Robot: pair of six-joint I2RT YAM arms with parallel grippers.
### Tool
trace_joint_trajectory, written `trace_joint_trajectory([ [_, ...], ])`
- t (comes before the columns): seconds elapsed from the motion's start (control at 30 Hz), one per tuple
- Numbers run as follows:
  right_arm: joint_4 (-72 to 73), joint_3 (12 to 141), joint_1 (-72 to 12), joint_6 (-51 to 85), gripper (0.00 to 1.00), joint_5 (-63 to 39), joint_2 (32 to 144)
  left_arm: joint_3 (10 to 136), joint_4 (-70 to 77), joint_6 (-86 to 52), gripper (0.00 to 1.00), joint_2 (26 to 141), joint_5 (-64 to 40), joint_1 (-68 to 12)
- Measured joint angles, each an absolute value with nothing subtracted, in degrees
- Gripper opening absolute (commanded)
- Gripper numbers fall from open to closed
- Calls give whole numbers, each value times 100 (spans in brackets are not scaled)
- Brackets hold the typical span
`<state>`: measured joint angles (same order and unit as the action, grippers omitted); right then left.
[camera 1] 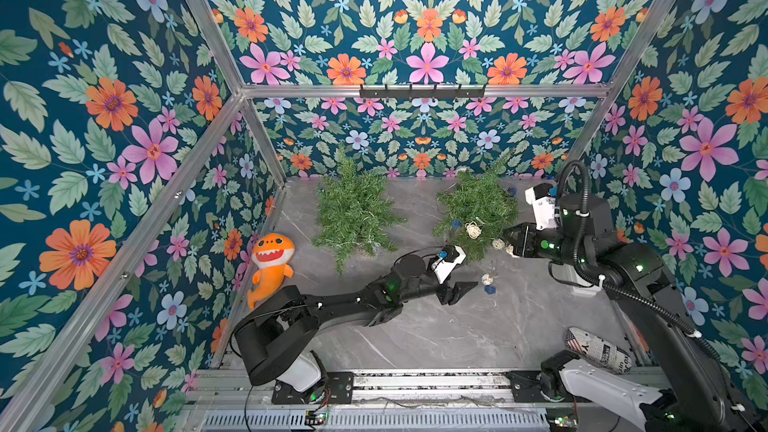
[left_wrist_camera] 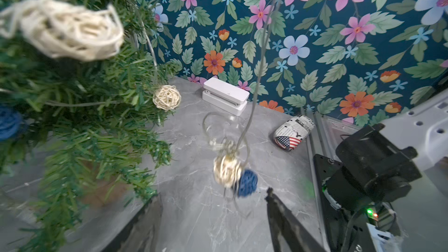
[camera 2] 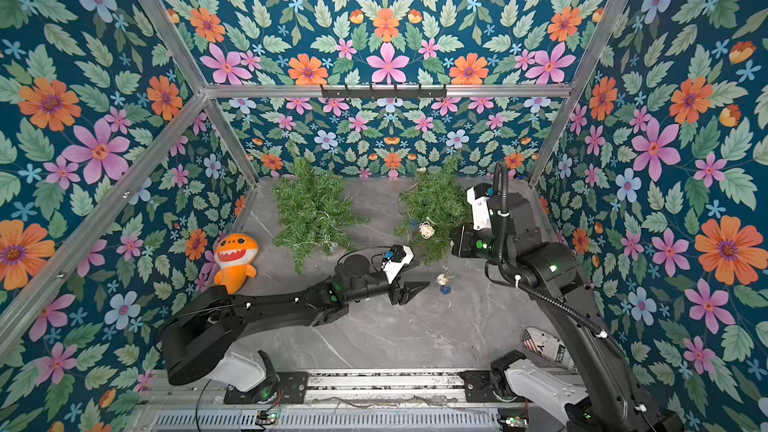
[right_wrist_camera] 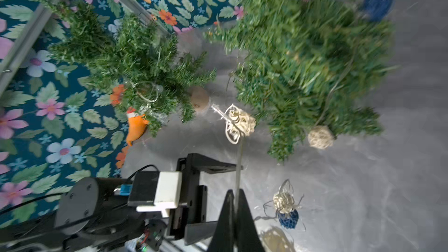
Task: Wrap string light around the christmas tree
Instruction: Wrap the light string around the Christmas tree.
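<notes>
Wire string light [right_wrist_camera: 238, 161], cream and blue balls [right_wrist_camera: 241, 122] (blurred): right pincer [right_wrist_camera: 234, 191] clamps it, left pincer [left_wrist_camera: 212, 195] apart.

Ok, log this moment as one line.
right gripper shut on string light | left gripper open, empty | christmas tree partly strung

Layout of the table [camera 1: 457, 334], with 12 o'clock at its far side.
The christmas tree [camera 1: 478, 201] stands at 1 o'clock and a second tree [camera 1: 353, 214] at 11 o'clock, well apart. The string light [camera 1: 472, 229] lies on the christmas tree. One strand runs from the right tool [camera 1: 506, 238], at that tree's 4 o'clock edge, down to a cluster low over the table. The left tool [camera 1: 463, 292] sits just at the cluster's 9 o'clock. A plush toy [camera 1: 270, 263] lies at 9 o'clock, a box [left_wrist_camera: 225, 95] at 3 o'clock and a can [camera 1: 598, 349] at 5 o'clock.
</notes>
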<state>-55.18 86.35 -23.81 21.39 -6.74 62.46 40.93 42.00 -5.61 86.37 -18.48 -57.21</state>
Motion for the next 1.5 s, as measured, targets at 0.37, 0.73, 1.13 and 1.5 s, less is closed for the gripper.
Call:
trace_joint_trajectory([
  [0.37, -5638, 10624, -1756, 799, 0, 331, 8097, 4071, 4088, -548, 59, 8477, -1673, -5485],
  [0.73, -5078, 9675, -1221, 587, 35, 69, 8462, 3977, 4154, -609, 58, 8471, -1651, -5404],
  [1.13, -5162, 8543, -799, 1170, 57, -565, 7207, 4032, 4187, -720, 56, 8573, -1664, -5277],
  [1.5, -4578, 6219, -215, 2217, 52, -1306, 5924, 4305, 4276, -886, 54, 9015, -1656, -5262],
])
